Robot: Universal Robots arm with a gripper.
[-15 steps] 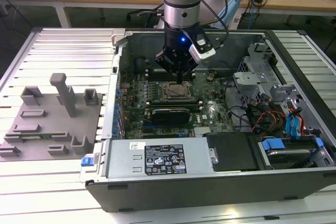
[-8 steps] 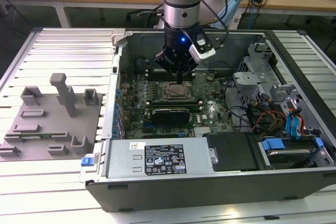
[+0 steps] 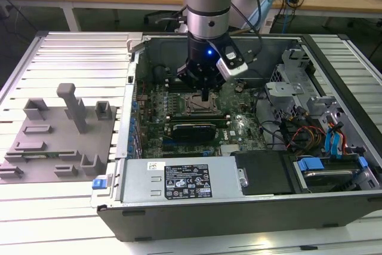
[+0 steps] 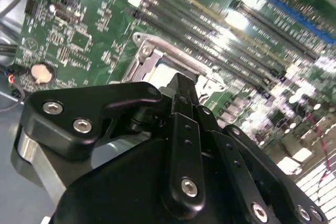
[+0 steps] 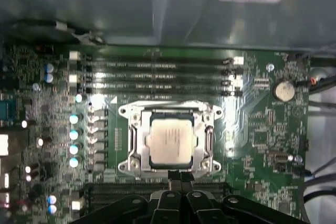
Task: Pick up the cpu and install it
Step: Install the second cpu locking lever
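The arm is reaching down into an open computer case (image 3: 250, 207) lying on a slatted metal surface (image 3: 71, 207). The gripper (image 3: 206, 95) is hanging just above the socket (image 3: 200, 104) near the middle of the motherboard (image 3: 179, 117). In the first wrist view the gripper (image 5: 180, 179) is showing its two fingers (image 5: 174, 178) pressed together with nothing between them, their tips at the edge of the socket frame (image 5: 131, 140). In the second wrist view the gripper (image 4: 181, 85) is likewise looking closed and empty, its tip over the socket (image 4: 157, 61).

The cpu (image 5: 171, 140) is lying flat inside the socket, pale top up, framed on all sides by the metal bracket. It is sitting apart from the fingers, just beside their tips. Rows of memory slots (image 5: 157, 74) are running along one side of the socket, and a coin battery (image 5: 283, 90) is sitting near the board's edge.

Outside the case, towards the surface's edge on the exterior view's left, a grey fixture tray (image 3: 54, 141) is resting with its blocks and an upright post (image 3: 74, 107). A power supply (image 3: 185, 180) is lying along the case's near wall.
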